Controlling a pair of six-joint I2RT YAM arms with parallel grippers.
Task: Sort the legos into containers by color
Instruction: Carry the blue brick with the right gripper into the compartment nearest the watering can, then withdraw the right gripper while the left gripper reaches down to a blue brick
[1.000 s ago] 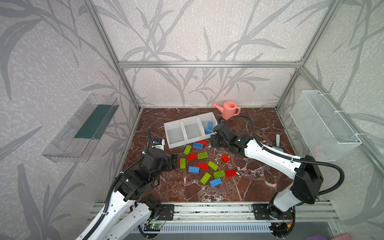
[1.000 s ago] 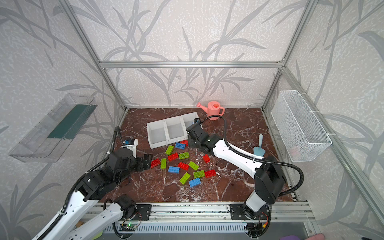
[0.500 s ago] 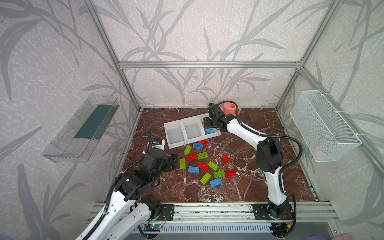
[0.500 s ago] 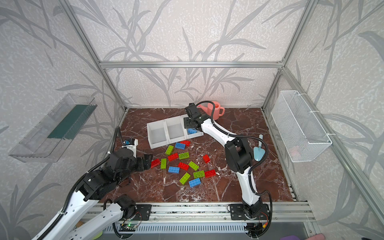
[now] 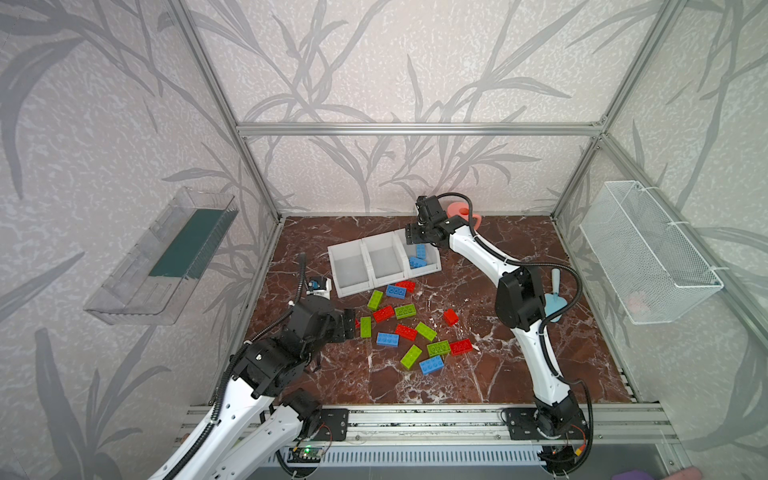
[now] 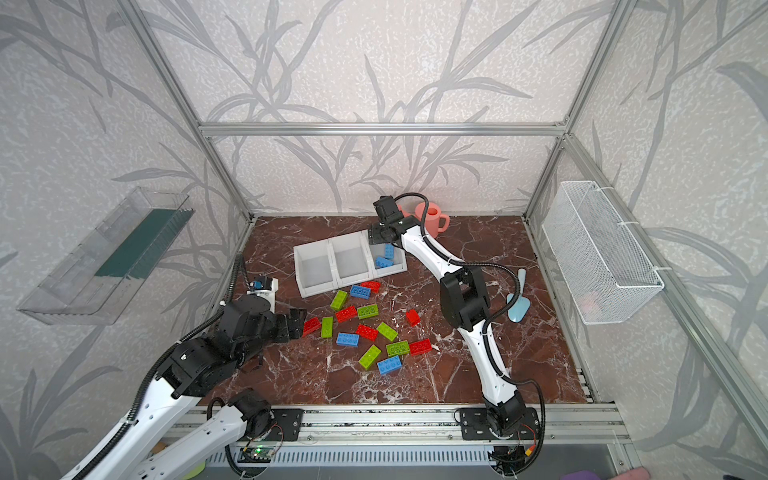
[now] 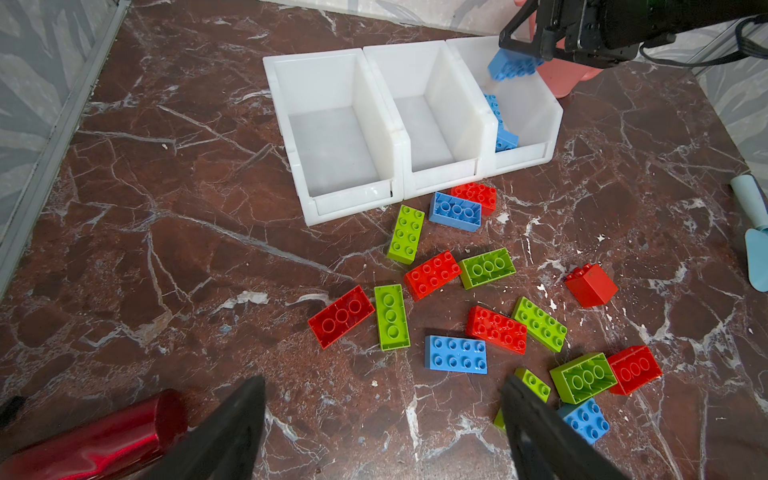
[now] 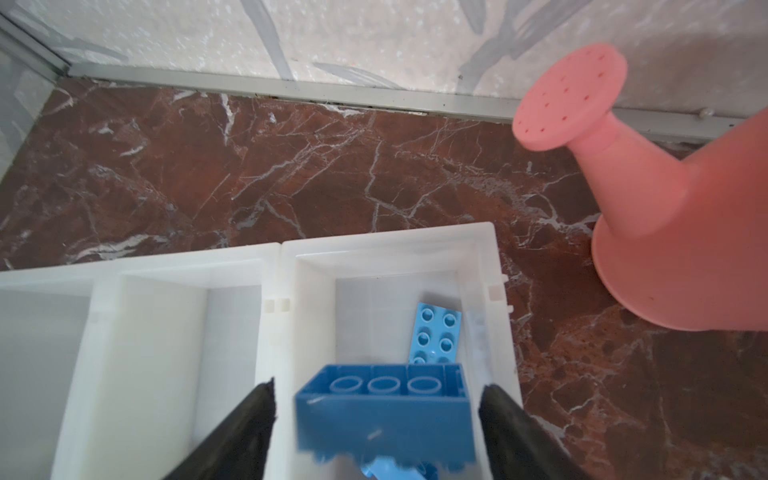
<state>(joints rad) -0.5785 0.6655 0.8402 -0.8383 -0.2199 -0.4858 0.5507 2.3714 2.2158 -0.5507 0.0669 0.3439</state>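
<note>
Hovering over the right-end bin [image 8: 390, 237] of the three white containers [image 5: 345, 249] with the right gripper [image 8: 377, 385], black fingers [image 8: 249, 424] spread apart. Showing a blue brick [image 8: 382, 411] between those fingers in the right wrist view, with a thin gap on each side, so not squeezed and not held. Blurry along the brick's lower edge, just inside the edge of the picture. Showing the same brick [image 7: 513, 64] in the left wrist view too, tilted, in the air just under the gripper and above the bin. Hard to pick out in both top views, tucked under the gripper. Holding two more blue bricks [image 5: 417, 262] down in that same bin, one half hidden behind the bin wall in the left wrist view. Hovering high just beside the loose legos [image 7: 432, 274] with the left gripper [image 7: 382, 381], fingers wide apart, nothing between them. Red, blue and green, scattered on the brown marble floor [image 7: 187, 249] in front of the bins. Hiding part of one green brick [image 7: 536, 382] behind a finger. Cutting off a pink watering can [image 8: 665, 232] at the picture edge in the right wrist view, and hiding most of it behind the right arm [image 5: 478, 249] in a top view. Cutting off a light blue scoop [image 7: 754, 232] and a shiny red thing [image 7: 95, 436] at the edges of the left wrist view; no telling what the red thing is.
</note>
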